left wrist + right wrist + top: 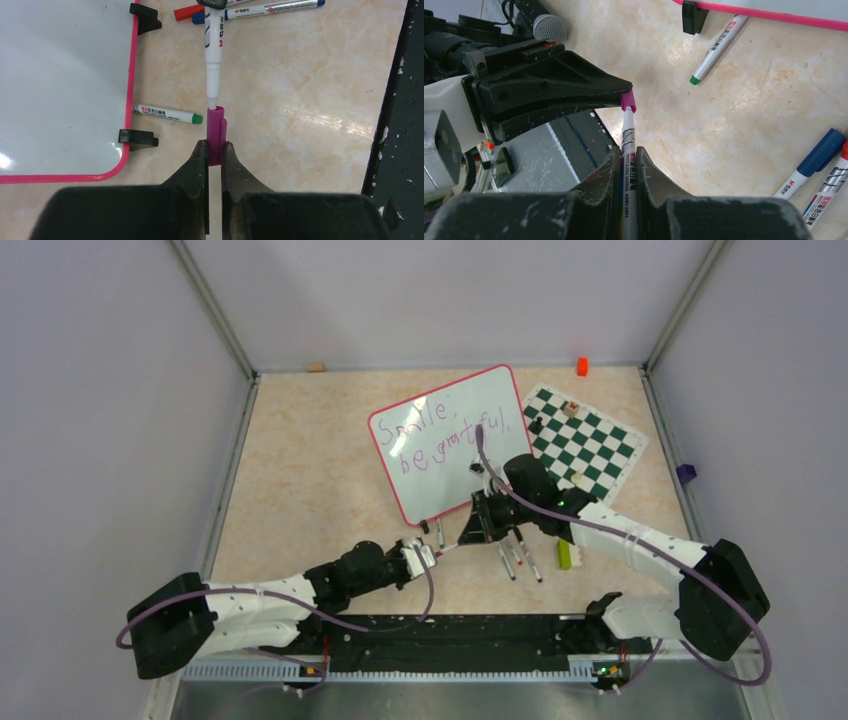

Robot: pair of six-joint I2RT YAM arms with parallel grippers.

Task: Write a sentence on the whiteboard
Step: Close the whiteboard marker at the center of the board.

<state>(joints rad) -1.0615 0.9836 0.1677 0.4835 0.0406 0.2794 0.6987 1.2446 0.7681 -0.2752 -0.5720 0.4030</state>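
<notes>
Plain pale walls (100, 390) with metal corner posts (215, 310) enclose a beige marbled tabletop (300, 460).

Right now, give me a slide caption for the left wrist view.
Left gripper pinches a purple cap while an uncapped marker points into it, beside the whiteboard.

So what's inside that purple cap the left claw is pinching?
The white marker, held by the right gripper, pokes its front end into the purple cap. The nib is hidden inside; the left gripper covers the cap's base.
</notes>
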